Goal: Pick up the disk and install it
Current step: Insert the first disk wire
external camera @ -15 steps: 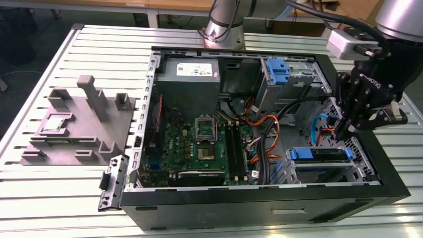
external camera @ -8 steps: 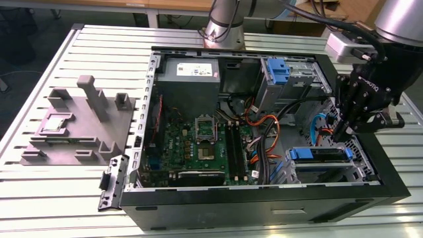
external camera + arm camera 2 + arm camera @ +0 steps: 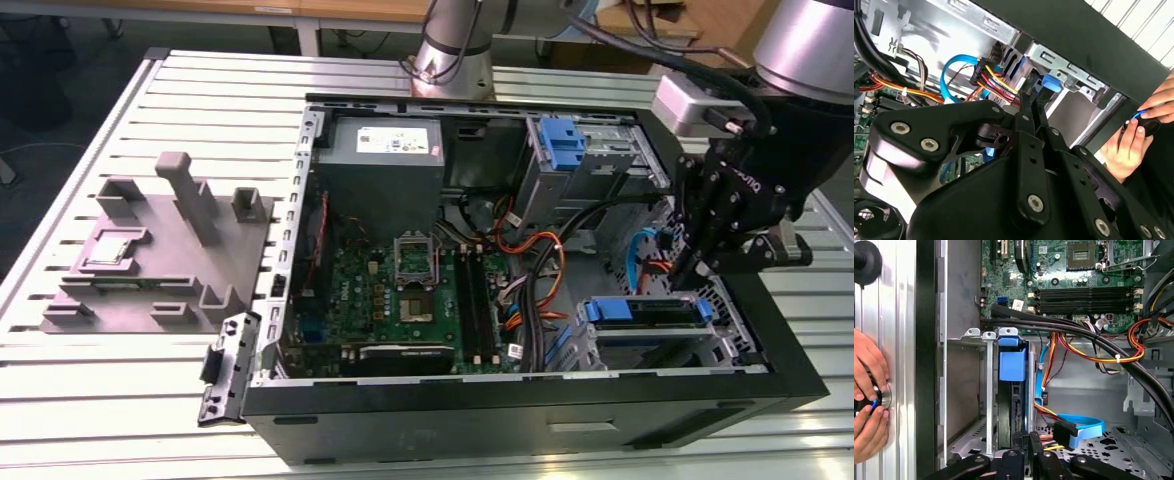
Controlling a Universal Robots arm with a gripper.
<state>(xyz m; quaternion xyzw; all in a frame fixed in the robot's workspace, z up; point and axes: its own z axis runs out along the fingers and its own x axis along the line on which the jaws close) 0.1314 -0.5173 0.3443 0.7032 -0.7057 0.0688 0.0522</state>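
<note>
One hand (image 3: pixel 687 272) is hanging over the open computer case (image 3: pixel 534 400) at the exterior view's right; its two black fingers (image 3: pixel 1024 107) are lying nearly together in both wrist views, most likely with something thin gripped between them. In the second wrist view the hand (image 3: pixel 1030 95) is pointing at the blue bracket of the disk (image 3: pixel 1046 82), with its tips just beside that bracket; whether they are touching it cannot be told. In the first wrist view the hand (image 3: pixel 1026 437) is sitting near the disk's lower end.

The disk (image 3: pixel 645 312) is sitting inside a metal drive bay in the case corner, near the case's front wall in the exterior view; in the first wrist view the disk (image 3: pixel 1015 390) is standing edge-on between the bay rails, with its blue bracket facing the camera.

Several orange, yellow and red wires are running beside the bay; a blue flat cable (image 3: pixel 1084 427) is curling just beside it.

The power supply (image 3: pixel 384 150) is carrying a white label with small print that is too fine to make out.

A person's hands (image 3: pixel 866 390) are resting outside the case wall on the table (image 3: pixel 134 400), and are holding a small black object (image 3: pixel 1144 125).
</note>
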